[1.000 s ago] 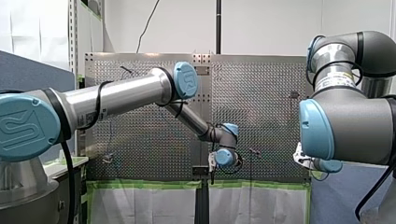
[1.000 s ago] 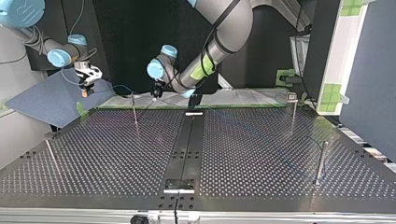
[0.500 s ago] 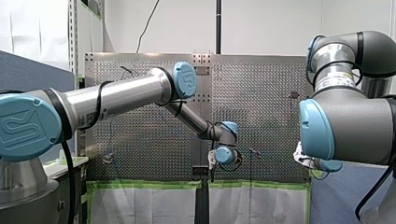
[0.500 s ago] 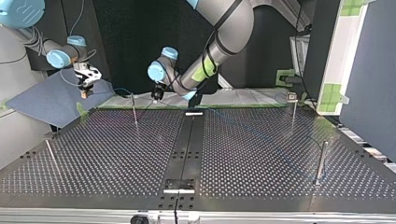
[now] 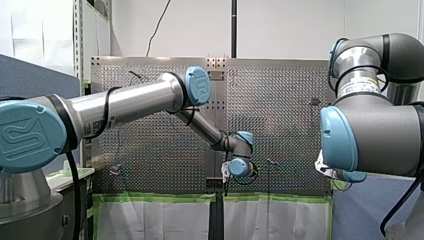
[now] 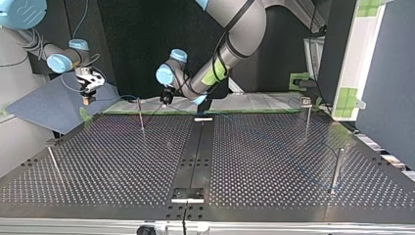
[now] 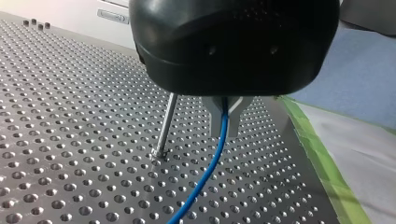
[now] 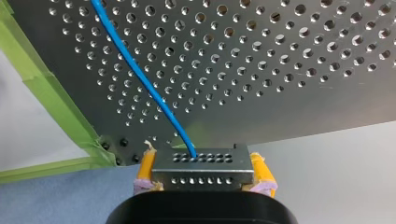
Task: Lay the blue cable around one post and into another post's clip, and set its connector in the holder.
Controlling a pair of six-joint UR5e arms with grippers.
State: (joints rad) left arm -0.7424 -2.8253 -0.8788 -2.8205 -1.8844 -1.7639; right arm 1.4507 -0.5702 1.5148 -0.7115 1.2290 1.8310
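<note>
Right pincer [image 8: 201, 164] clamps connector [image 8: 201, 171] | left pincer [image 7: 223, 127] pinches blue cable [image 7: 204, 175] beside post [image 7: 166, 125]

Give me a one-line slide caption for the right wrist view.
Close-up: my right gripper clamps the grey connector between its yellow pads, the blue cable running ahead over the perforated table.

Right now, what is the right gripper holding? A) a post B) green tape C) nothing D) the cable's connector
D: in the right wrist view the right gripper, with yellow pads, is clamped on either side of the metal connector, and the blue cable runs out of it.
</note>
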